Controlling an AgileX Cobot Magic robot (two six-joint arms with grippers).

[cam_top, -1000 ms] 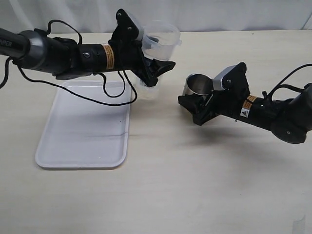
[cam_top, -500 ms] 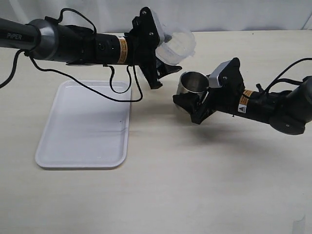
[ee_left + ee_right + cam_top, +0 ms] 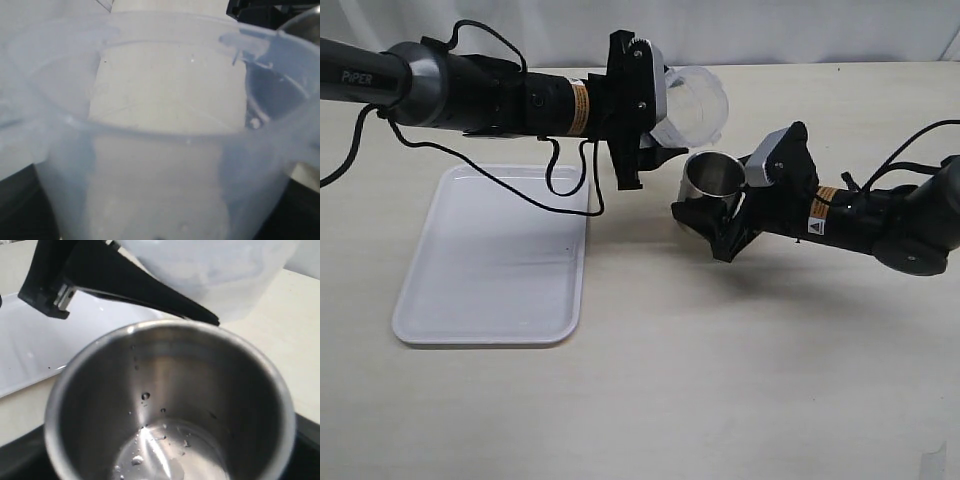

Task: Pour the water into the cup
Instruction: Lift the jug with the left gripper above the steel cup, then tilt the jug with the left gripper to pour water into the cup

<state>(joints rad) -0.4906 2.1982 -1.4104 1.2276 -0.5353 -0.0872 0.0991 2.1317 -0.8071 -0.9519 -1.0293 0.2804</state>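
Jug [image 3: 692, 100] is clenched in my left claw [image 3: 650, 150], tilted just far-left of the cup [image 3: 712, 178], which my right claw [image 3: 718, 215] grips mid-table. If its lip sits short of the rim, I'd expect further tipping to spill water onto the table [image 3: 720, 380].

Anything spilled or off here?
Nothing stands out. No puddle shows on the table or the tray. The clear jug is tilted near the steel cup, which holds only droplets and a thin wet film.
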